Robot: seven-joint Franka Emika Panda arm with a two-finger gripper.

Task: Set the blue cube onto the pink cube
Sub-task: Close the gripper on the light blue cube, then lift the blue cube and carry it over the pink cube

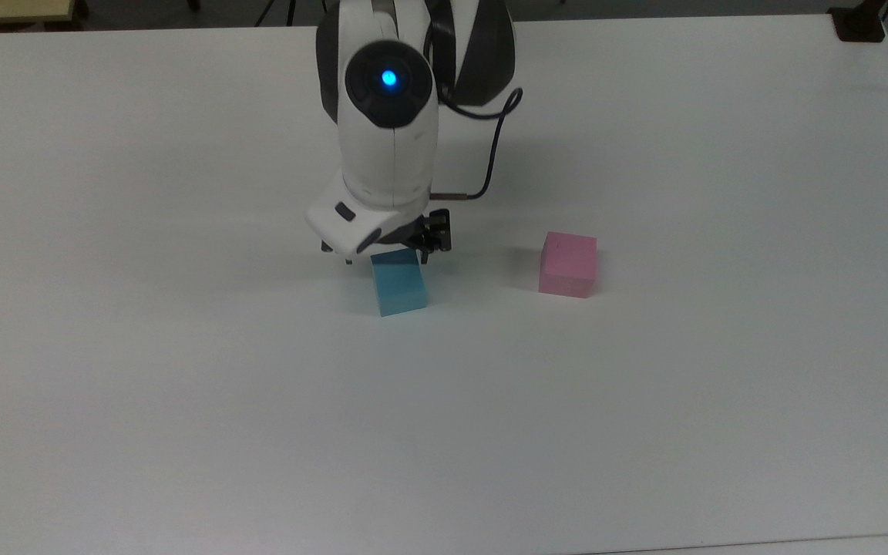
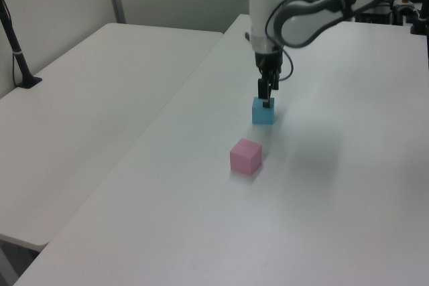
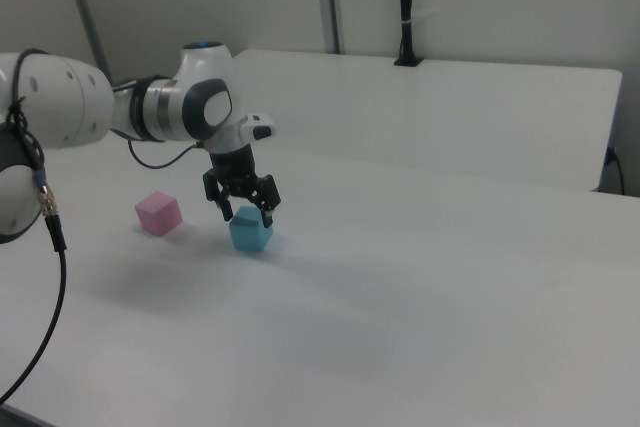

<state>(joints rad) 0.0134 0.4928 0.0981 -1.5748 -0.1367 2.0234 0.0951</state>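
The hand [image 3: 248, 215] hovered just above the blue cube [image 3: 250, 233], fingers spread wide. Both cubes sat on the white surface [image 1: 644, 401], the pink cube [image 1: 567, 264] apart at the top view's right.

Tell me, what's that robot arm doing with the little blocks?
The white robot arm has its gripper just above the blue cube, jaws spread wide on either side of it, ready to grab. It isn't holding the cube yet; the cube sits on the white table. The pink cube waits by itself a little way off, to the top view's right. Nothing is stacked yet.
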